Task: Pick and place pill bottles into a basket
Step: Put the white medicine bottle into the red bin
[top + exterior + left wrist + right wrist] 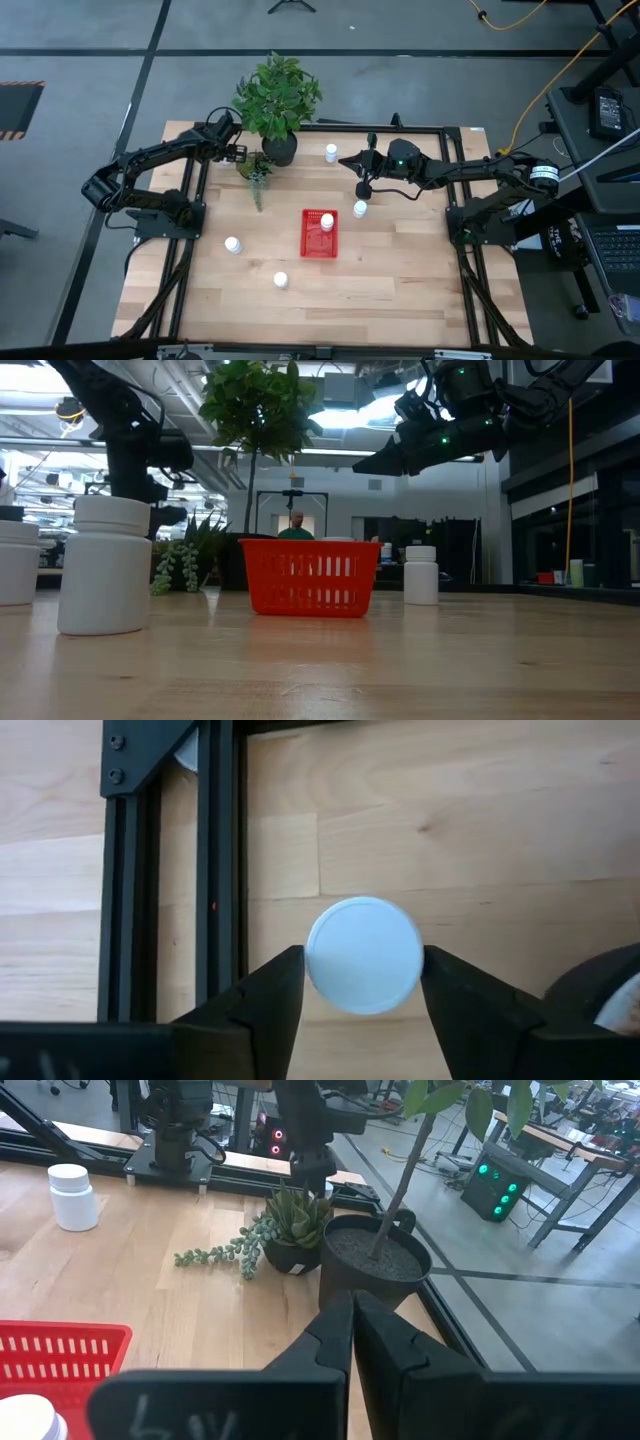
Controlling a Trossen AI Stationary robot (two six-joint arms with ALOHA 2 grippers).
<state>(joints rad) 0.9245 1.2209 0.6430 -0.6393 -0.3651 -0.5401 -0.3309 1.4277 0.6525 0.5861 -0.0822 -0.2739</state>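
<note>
Grey floor (90,40) surrounds the wooden table (400,270).

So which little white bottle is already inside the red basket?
The bottle at the basket's far end, near the plants. The other bottles in view stand on bare wood outside it.

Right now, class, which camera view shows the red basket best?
The high view: the basket appears whole from above, with a pill bottle inside. The low view shows only one mesh side. The right wrist view catches just a corner. The left wrist view shows none of it.
</note>
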